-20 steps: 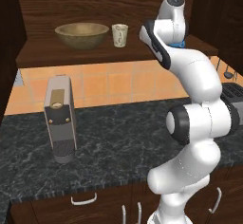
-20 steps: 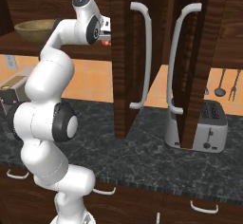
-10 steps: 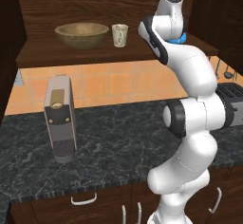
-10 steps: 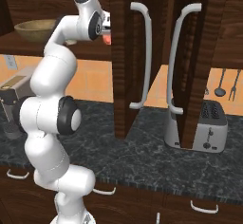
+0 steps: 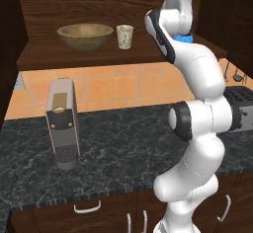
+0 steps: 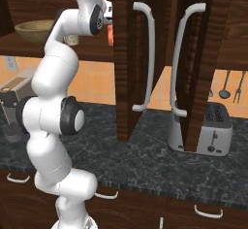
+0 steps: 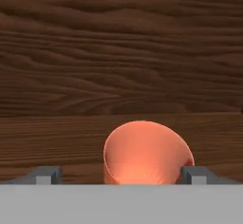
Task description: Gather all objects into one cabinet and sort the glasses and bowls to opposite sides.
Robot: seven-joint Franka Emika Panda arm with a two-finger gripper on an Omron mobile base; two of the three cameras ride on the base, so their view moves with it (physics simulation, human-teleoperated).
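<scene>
Jaws now wider round plain red-orange cup (image 7: pixel 144 154), rim tilted fwd.

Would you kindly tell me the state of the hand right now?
Hand: open, its fingertips standing apart on either side of the red-orange cup, not gripping it.

Dark speckled stone counter (image 5: pixel 113 153). Orange tile wall (image 5: pixel 123 86) behind. Grey coffee machine (image 5: pixel 63 123) stands on counter. Silver toaster (image 6: pixel 213 133) further right. Brown drawers (image 6: pixel 145 208) below, small white handles. Spoons (image 6: pixel 225 85) hang on wall.

Matt wood-grain cabinet (image 7: pixel 118 52); smooth, perhaps plastic, red-orange cup (image 7: pixel 147 154).
</scene>
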